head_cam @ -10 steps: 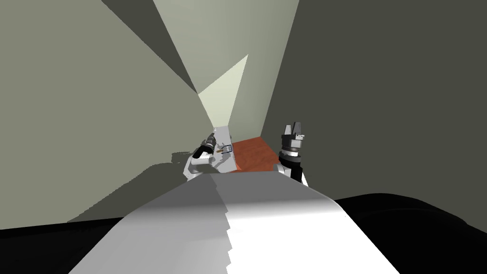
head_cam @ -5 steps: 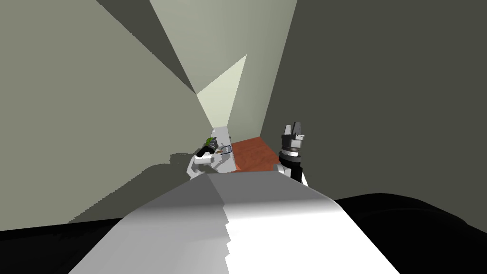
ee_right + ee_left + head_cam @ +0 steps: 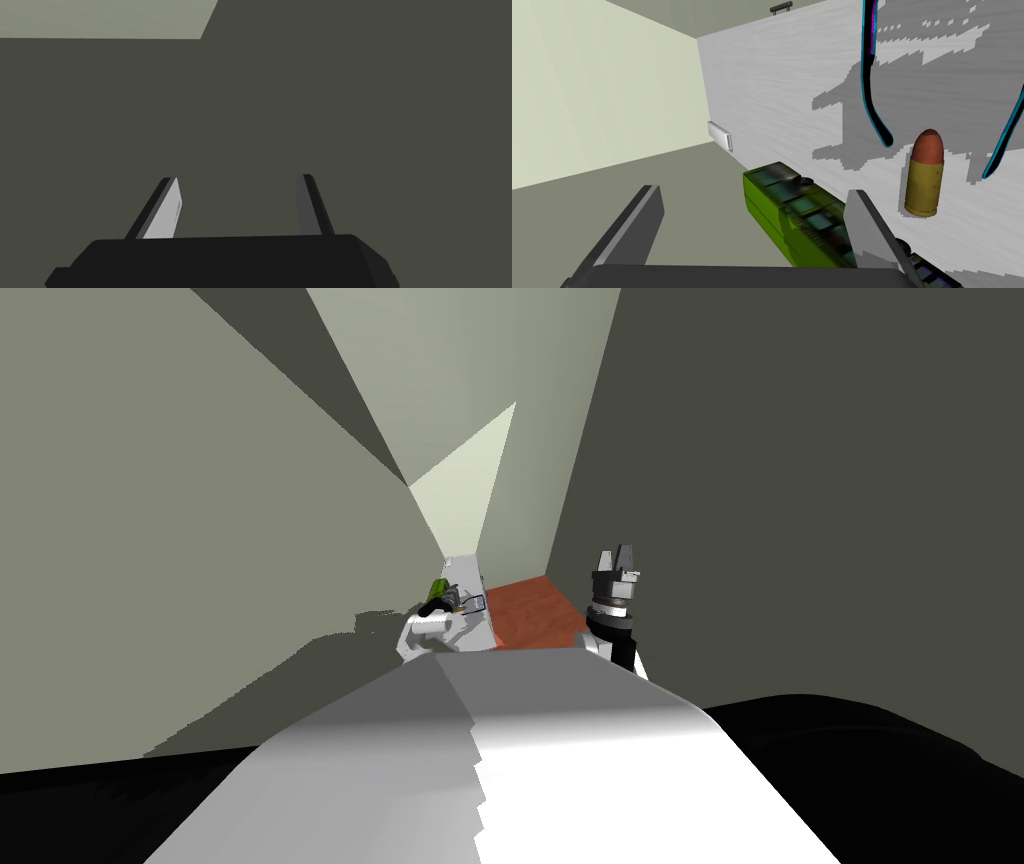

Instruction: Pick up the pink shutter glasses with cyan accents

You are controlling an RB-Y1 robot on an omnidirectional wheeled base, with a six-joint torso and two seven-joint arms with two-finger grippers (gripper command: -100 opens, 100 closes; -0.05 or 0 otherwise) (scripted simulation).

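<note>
A green box [image 3: 792, 210] lies at the counter [image 3: 782, 90] edge between the left pincer [image 3: 753, 192]'s spread blades, close against one. Beyond it, a red-tipped cartridge [image 3: 924, 175] sits between the glasses [image 3: 873, 90]' two cyan-edged arms, narrowing that gap.

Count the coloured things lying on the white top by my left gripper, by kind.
pink and cyan glasses: 1
brass cartridge with a reddish tip: 1
green block: 1
Total: 3
</note>
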